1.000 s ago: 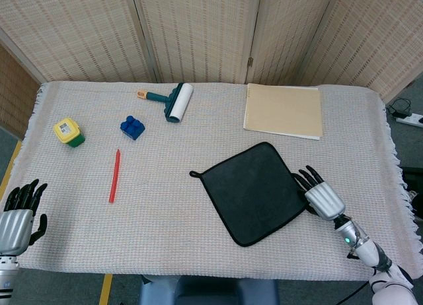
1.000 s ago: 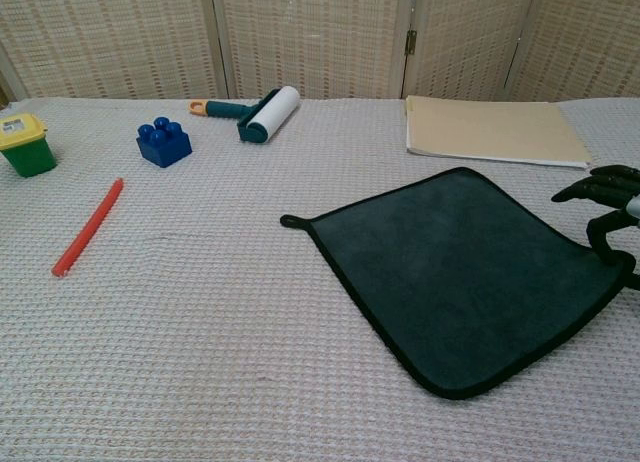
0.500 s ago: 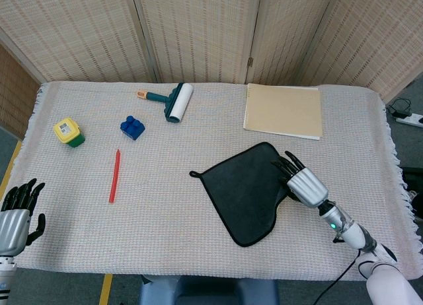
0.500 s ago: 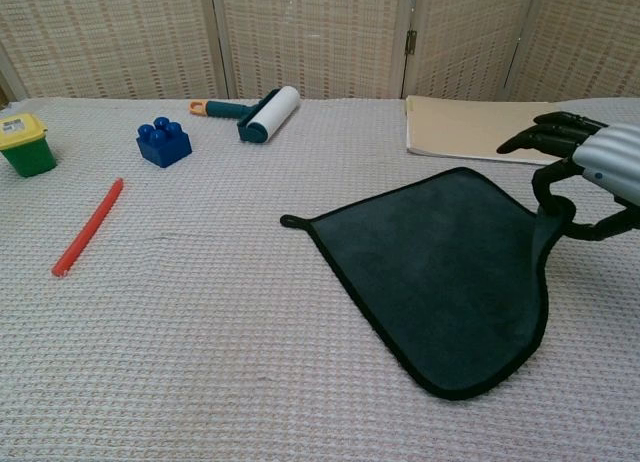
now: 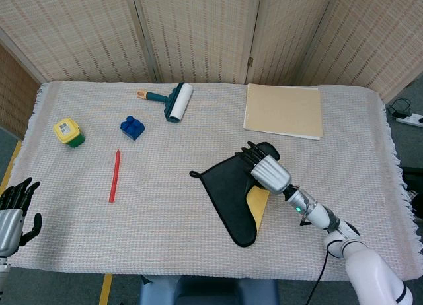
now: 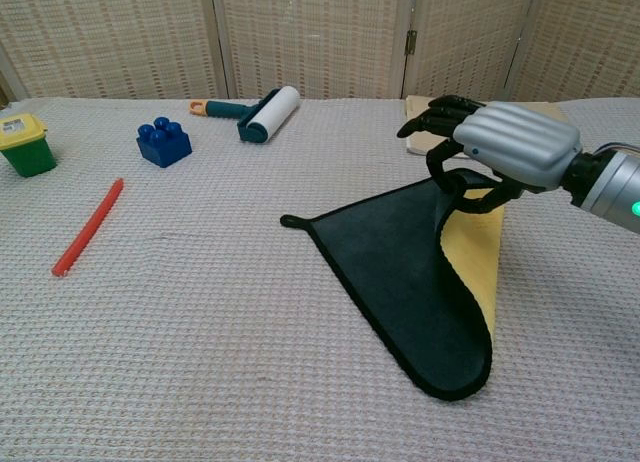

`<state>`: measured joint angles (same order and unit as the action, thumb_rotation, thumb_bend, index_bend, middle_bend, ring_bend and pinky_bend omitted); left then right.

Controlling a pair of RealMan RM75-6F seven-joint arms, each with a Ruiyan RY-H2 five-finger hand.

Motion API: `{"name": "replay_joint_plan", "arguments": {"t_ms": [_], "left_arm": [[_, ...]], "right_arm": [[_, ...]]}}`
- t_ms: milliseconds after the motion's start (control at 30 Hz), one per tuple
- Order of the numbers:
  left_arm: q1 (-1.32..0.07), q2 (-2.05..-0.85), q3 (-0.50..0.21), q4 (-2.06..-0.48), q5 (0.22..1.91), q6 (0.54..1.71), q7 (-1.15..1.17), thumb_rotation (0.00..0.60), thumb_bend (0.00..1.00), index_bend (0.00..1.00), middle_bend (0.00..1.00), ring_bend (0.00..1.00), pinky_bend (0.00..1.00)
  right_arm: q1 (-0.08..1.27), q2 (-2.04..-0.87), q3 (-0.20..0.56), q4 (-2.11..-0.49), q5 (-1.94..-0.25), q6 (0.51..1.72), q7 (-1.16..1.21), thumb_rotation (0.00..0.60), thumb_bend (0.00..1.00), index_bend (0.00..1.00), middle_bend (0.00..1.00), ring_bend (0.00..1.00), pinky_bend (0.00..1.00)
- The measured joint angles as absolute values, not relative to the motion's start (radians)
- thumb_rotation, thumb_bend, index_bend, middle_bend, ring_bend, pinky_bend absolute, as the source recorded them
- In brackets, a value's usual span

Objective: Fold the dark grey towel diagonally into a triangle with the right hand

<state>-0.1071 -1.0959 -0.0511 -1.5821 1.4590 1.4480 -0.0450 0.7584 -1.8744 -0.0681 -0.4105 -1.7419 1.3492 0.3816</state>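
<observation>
The dark grey towel [image 5: 228, 186] [image 6: 390, 262] lies right of the table's centre, with a small loop at its left corner. My right hand [image 5: 267, 170] [image 6: 500, 147] pinches the towel's right corner and holds it lifted above the cloth. The raised flap shows a yellow underside [image 5: 260, 204] [image 6: 475, 252]. My left hand [image 5: 13, 209] hovers off the table's front left edge, fingers spread, holding nothing; the chest view does not show it.
A tan folder [image 5: 284, 111] [image 6: 490, 130] lies behind the towel at the back right. A lint roller [image 5: 173, 101] [image 6: 262, 114], a blue brick [image 5: 133, 127] [image 6: 163, 142], a yellow-lidded green pot [image 5: 69, 132] [image 6: 25, 144] and a red stick [image 5: 115, 175] [image 6: 88, 227] lie on the left half.
My right hand has taken the towel's right corner and carried it up and leftwards over the cloth, exposing the yellow underside. The left hand has barely moved.
</observation>
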Motion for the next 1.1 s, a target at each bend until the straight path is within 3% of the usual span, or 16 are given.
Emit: {"name": "replay_joint_plan", "arguments": {"t_ms": [1100], "left_arm": [[-0.089, -1.056, -0.059, -1.582, 1.459, 1.469, -0.132, 0.6, 0.67, 0.04, 0.04, 0.0, 0.0]], "right_arm": [[0.906, -2.028, -0.08, -0.273, -1.736, 1.193, 0.421, 0.6, 0.48, 0.69, 0.16, 0.11, 0.0]]}}
